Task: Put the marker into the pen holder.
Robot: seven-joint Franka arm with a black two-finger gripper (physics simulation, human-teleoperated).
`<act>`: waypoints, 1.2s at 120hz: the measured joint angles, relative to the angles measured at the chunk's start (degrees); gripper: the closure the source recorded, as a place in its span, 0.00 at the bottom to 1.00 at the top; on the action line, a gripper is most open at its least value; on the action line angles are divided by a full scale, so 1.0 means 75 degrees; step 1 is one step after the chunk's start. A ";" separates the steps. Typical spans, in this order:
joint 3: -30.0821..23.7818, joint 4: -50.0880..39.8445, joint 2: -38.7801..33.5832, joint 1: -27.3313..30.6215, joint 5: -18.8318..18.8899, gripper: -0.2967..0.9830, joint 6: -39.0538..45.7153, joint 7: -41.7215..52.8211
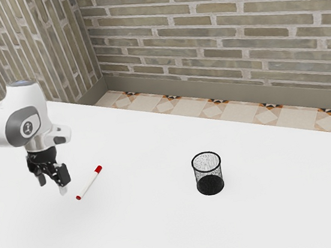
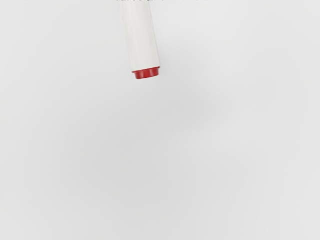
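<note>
Marker (image 1: 88, 186), smooth white cylinder, red-ended; pen holder (image 1: 210, 185), round black mesh; claw (image 1: 52, 183) spread wide.

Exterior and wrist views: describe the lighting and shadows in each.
Exterior view: bright, even light, white tabletop nearly washed out, no distinct shadow beside the round black mesh pen holder; wrist view: soft grey shading, no hard-edged shadow beside the white, red-ended marker.
</note>
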 joint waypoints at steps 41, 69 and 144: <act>-0.0345 0.1603 0.1774 -0.0340 -0.1401 0.23 0.0674 0.0246; -0.0324 0.1837 0.2477 -0.0335 -0.1384 0.23 0.0782 0.0364; -0.0060 0.3625 0.3999 -0.0240 -0.1544 0.23 0.0392 0.0577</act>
